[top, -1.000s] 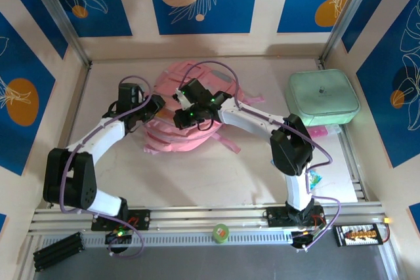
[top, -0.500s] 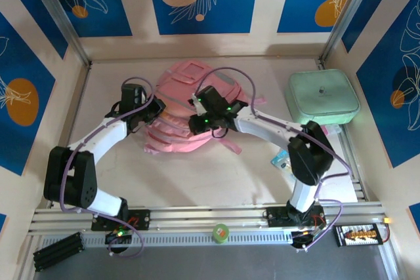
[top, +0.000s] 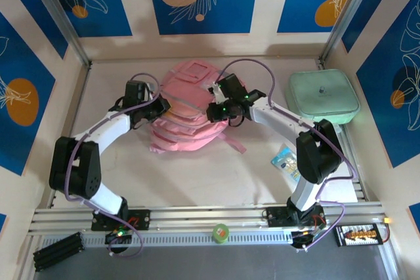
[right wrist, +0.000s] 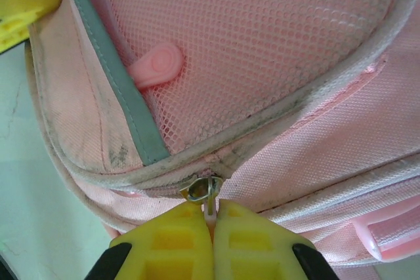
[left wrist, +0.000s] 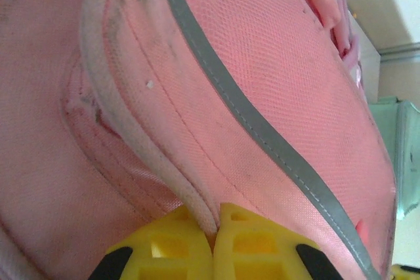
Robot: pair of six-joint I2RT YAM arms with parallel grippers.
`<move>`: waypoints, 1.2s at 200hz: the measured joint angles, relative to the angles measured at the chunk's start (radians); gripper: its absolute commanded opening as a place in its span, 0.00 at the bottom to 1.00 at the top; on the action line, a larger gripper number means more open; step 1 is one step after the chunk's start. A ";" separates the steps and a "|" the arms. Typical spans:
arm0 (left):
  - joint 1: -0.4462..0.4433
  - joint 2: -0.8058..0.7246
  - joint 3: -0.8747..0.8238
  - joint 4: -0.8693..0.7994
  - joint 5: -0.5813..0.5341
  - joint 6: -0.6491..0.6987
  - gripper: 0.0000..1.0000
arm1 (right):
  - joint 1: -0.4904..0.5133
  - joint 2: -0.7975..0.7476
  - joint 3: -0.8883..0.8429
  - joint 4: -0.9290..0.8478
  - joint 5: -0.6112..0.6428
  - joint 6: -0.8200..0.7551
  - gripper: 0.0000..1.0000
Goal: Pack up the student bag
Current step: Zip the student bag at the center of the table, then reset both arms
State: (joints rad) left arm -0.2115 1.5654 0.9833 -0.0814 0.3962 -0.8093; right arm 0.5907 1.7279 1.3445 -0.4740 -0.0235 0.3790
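Closing step in hand, we judge: the backpack [top: 187,122] lies between both grippers, right gripper [right wrist: 213,222] pinching the zip pull [right wrist: 209,208], left gripper [left wrist: 214,226] pinching a seam [left wrist: 187,191] (as brace); next, let go with both grippers.

**Desk layout, overhead check**

Student bag [top: 185,126] lies mid-desk [top: 197,181], toward the back. Left gripper [top: 159,105] touches its left side, right gripper [top: 211,112] its right side. Zip case [top: 323,96] sits well apart, back right. Small packet [top: 285,159] lies before the case, right of the bag. Small roll [top: 220,232] sits on the near rail [top: 170,237], between the arm bases.
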 measured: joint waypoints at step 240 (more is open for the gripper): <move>0.238 -0.550 -0.500 0.281 -0.512 0.349 1.00 | -0.296 -0.565 -0.713 0.438 0.694 -0.008 0.99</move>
State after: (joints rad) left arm 0.0265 1.0149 0.4831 0.1993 -0.1158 -0.4599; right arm 0.2951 1.1625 0.6319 -0.0357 0.6701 0.3710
